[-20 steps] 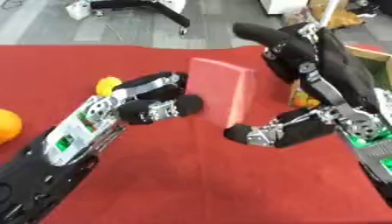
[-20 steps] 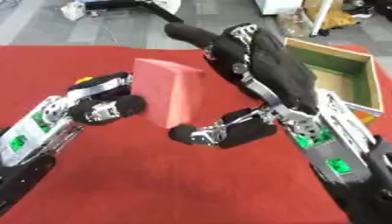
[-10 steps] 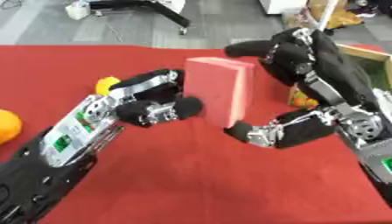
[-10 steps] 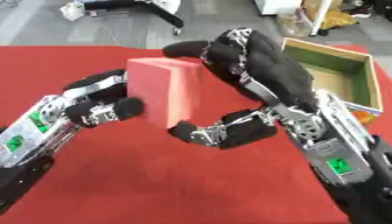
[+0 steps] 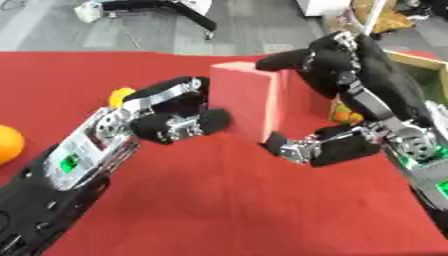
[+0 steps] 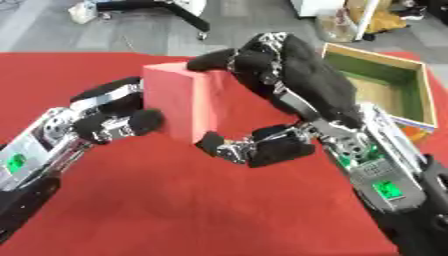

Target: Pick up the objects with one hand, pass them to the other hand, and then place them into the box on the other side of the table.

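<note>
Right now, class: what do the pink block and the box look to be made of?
The pink block, held between both hands, looks like foam or matte painted wood: flat faces, sharp edges, no shine. The box looks wooden: pale, thick walls with a plain tan rim, green inside; it could be board.

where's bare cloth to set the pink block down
Open red cloth lies in front of both hands, toward the near edge. The middle is crowded: left hand and right hand flank the pink block. An orange sits left; the box right.
</note>
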Motion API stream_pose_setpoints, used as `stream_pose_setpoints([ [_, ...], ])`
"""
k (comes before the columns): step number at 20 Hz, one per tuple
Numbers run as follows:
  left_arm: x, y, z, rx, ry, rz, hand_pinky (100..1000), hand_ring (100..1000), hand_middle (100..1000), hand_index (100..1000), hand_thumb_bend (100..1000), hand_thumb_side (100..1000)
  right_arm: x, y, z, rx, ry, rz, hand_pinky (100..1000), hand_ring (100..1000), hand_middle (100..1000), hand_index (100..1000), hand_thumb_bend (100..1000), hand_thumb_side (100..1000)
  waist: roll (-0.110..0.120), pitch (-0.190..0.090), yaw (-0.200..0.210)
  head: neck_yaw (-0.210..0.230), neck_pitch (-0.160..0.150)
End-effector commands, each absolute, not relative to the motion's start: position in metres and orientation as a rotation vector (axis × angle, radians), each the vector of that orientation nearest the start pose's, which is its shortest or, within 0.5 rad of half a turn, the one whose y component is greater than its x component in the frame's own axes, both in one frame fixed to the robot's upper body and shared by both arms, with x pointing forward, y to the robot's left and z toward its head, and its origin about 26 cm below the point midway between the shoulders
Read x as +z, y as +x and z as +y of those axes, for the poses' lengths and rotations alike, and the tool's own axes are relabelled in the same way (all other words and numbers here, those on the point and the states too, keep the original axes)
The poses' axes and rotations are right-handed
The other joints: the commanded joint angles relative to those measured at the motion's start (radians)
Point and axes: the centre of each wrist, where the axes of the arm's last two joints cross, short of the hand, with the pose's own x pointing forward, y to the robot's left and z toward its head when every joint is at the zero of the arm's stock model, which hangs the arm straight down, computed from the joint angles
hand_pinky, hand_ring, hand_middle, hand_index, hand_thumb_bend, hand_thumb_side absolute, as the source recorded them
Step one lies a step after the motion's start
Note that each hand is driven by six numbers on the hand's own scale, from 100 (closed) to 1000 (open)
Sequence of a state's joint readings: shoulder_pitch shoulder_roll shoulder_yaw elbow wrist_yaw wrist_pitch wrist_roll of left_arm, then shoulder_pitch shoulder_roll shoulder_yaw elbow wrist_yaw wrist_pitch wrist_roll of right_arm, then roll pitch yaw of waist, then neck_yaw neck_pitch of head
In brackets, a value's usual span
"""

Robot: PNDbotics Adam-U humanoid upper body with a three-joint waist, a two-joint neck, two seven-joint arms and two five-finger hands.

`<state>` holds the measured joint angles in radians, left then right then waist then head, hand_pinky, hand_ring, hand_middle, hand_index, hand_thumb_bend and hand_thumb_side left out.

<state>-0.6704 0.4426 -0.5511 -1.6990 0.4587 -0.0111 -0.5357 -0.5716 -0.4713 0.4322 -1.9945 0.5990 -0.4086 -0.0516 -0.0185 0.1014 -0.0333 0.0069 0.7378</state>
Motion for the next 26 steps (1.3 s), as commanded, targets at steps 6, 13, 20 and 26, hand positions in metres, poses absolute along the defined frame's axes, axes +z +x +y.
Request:
stream_pose_setpoints([
  [6, 0.197, 0.347, 0.146, -1.337, -0.814, -1.787, 731, 689, 675, 737, 335, 773, 0.242, 0.298, -0.166, -1.321, 0.44, 2.799, 221, 100, 100, 555, 230, 147, 0.009, 0.001, 0.001, -0.002, 0.002],
  [13, 0.187, 0.36, 0.171, -1.291, -0.67, -1.821, 767, 758, 761, 859, 523, 869, 0.246, 0.3, -0.173, -1.317, 0.422, 2.82, 229, 100, 100, 554, 223, 155, 0.011, -0.003, -0.001, -0.004, 0.003],
  [20, 0.182, 0.365, 0.212, -1.102, -0.533, -1.919, 767, 758, 761, 861, 549, 862, 0.253, 0.303, -0.204, -1.295, 0.471, 2.878, 238, 100, 100, 556, 204, 172, 0.012, -0.004, 0.005, -0.007, 0.005],
  [26, 0.175, 0.359, 0.232, -0.907, -0.537, -1.999, 761, 745, 741, 829, 538, 830, 0.266, 0.301, -0.264, -1.339, 0.656, 2.973, 258, 100, 100, 559, 183, 199, 0.009, 0.001, 0.016, -0.022, -0.003],
])
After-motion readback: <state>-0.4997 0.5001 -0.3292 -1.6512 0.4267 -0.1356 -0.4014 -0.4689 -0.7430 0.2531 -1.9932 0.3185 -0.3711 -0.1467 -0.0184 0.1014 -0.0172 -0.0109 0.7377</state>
